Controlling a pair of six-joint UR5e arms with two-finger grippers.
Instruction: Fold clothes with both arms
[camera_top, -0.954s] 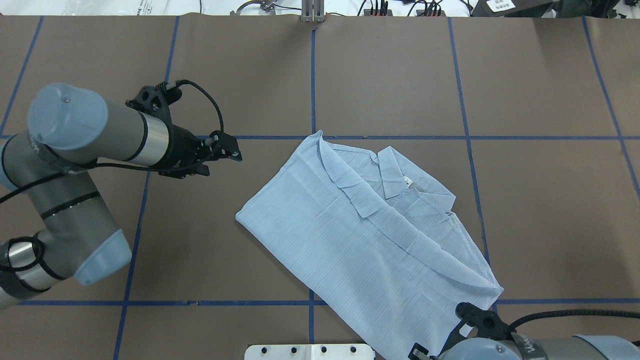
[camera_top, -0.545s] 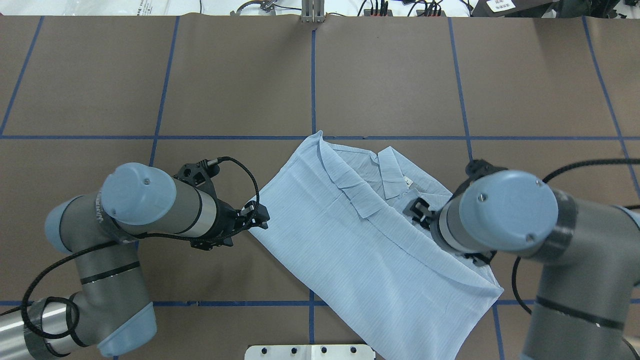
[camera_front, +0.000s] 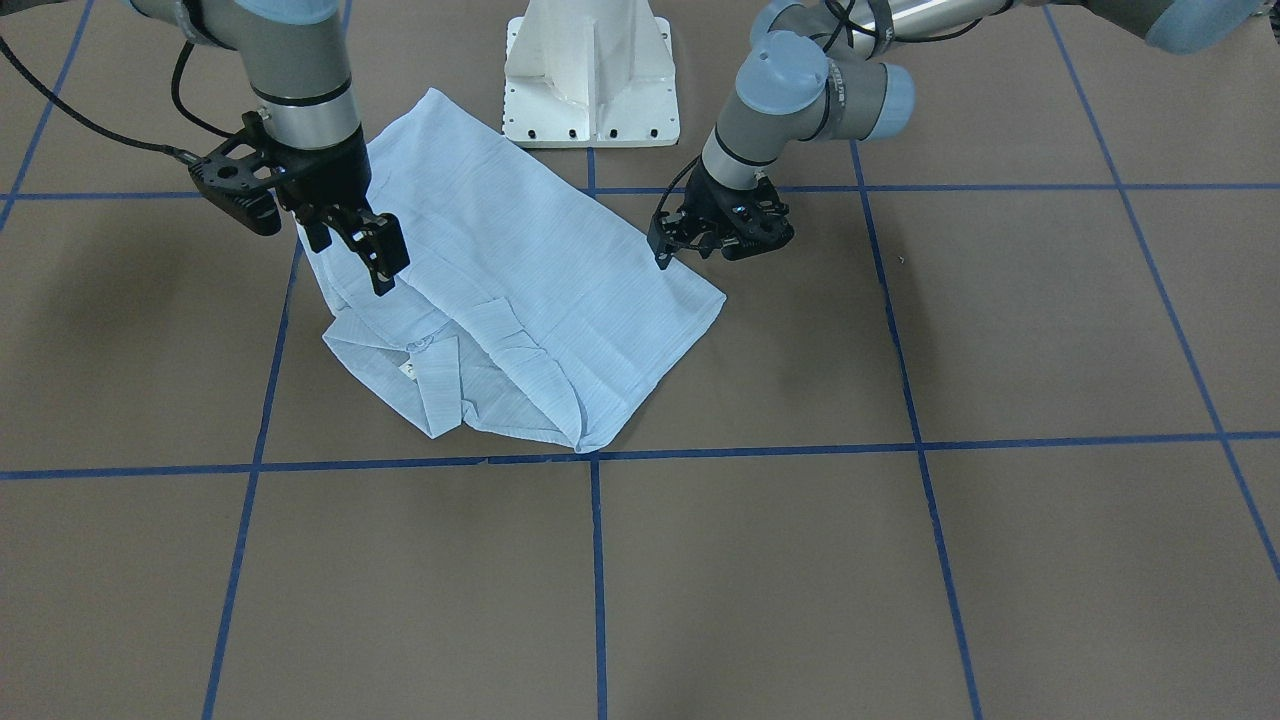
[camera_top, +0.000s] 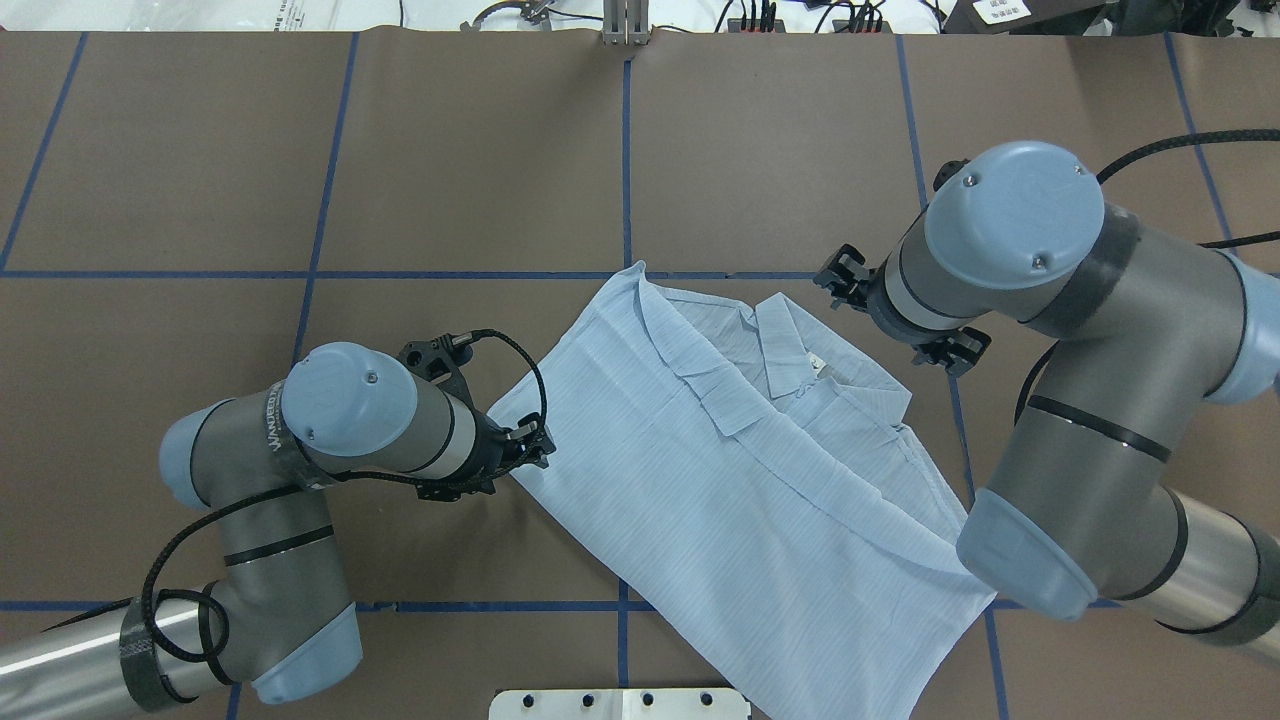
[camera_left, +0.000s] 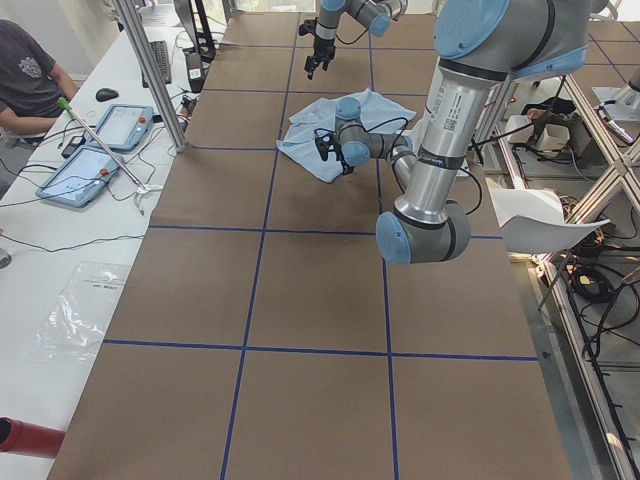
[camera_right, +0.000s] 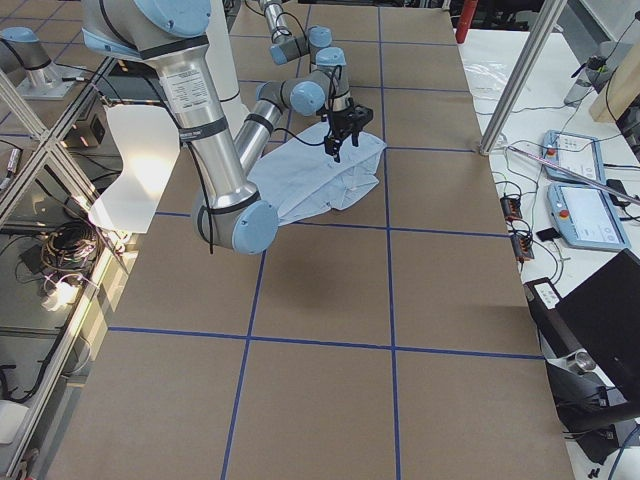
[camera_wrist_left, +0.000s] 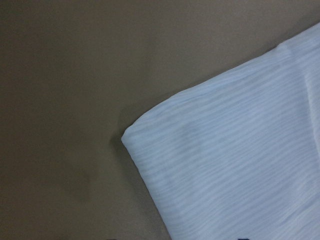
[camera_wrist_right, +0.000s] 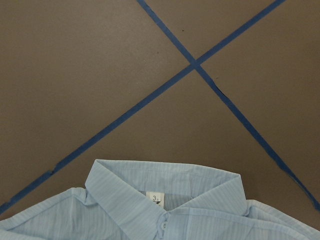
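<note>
Brown table (camera_top: 780, 150) – blue tape grid (camera_top: 627, 160), white side bench (camera_left: 25, 270).

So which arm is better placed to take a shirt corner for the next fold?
Left, probably. The left gripper sits low at a side corner of the shirt, which fills under half of its wrist view. The right gripper hangs raised by the collar, which its wrist view shows from well above.

Overhead and front-facing cameras look steeply down on the counter (camera_top: 780, 150) from opposite long edges, sharing the shirt (camera_top: 700, 480). Side cameras look along it from either end. Wrist cameras hang close; the left seems nearest, on one shirt corner.
</note>
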